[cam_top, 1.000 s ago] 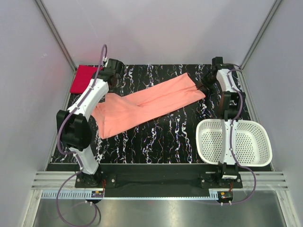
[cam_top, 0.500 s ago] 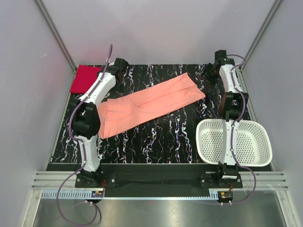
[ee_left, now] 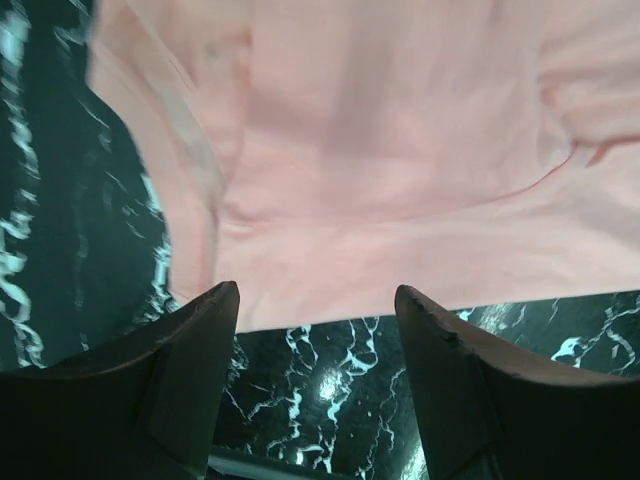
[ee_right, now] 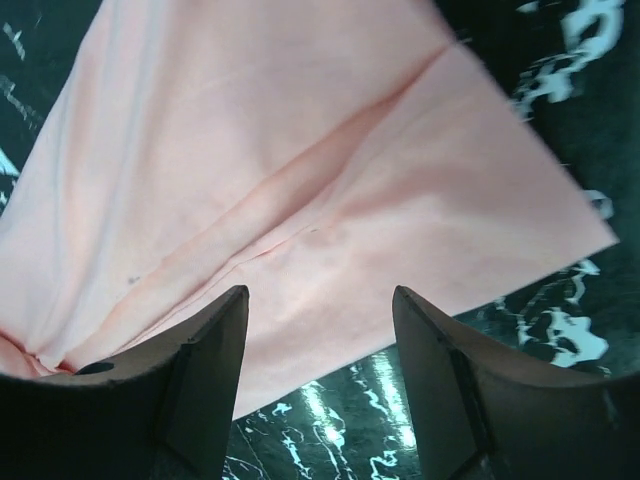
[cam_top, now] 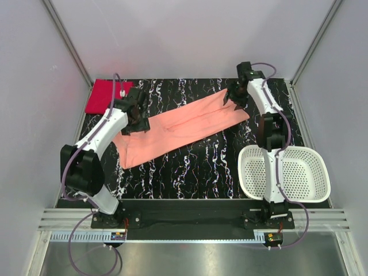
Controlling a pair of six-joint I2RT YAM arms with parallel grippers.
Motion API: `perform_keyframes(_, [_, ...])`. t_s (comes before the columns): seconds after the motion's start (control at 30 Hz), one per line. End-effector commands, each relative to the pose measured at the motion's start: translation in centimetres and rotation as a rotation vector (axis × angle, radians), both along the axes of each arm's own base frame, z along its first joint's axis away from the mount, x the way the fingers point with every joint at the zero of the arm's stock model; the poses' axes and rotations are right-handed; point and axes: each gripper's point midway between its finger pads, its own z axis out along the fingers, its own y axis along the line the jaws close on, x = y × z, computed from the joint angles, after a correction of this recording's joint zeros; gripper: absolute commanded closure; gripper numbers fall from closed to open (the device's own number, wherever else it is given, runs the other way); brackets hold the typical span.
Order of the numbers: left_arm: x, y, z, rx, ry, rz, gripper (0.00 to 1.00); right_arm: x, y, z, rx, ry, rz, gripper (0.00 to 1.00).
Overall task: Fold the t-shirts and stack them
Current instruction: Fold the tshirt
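Observation:
A salmon t-shirt (cam_top: 184, 123), folded into a long strip, lies diagonally across the black marbled table. Its fabric fills the upper part of the left wrist view (ee_left: 400, 150) and most of the right wrist view (ee_right: 300, 150). My left gripper (cam_top: 140, 123) (ee_left: 318, 300) hovers open over the strip's near-left part, at its long edge, holding nothing. My right gripper (cam_top: 229, 100) (ee_right: 320, 295) hangs open above the strip's far right end, also holding nothing. The red t-shirt (cam_top: 103, 95) lies as a neat rectangle at the table's back left corner.
A white perforated basket (cam_top: 284, 172) stands at the front right beside the right arm's base. Grey walls with metal frame posts close in the table (cam_top: 195, 167) on three sides.
Both grippers have opened from shut. The left one swung from the back edge forward over the salmon shirt. The right one shifted left over the shirt's far end. The shirt lies flatter.

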Motion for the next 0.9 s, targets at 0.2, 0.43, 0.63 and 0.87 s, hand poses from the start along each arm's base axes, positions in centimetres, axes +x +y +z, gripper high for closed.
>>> perform_keyframes(0.2, [-1.6,-2.3,-7.4,-0.147,0.157,0.134,0.2,-1.0,0.1,-3.0,-0.173,0.029,0.064,0.34])
perform_keyframes(0.43, [-5.5,0.3,-12.4,-0.159,0.334,0.293,0.16,-3.5,-0.9,-5.9,-0.231,0.112,0.097,0.33])
perform_keyframes(0.63, [-5.8,1.3,-12.8,-0.121,0.346,0.273,0.12,-5.9,-1.2,-7.4,-0.227,0.182,0.106,0.33])
perform_keyframes(0.87, [-8.0,2.7,-13.3,-0.111,0.377,0.331,0.1,-9.7,-0.8,-7.5,-0.196,0.244,0.11,0.33])
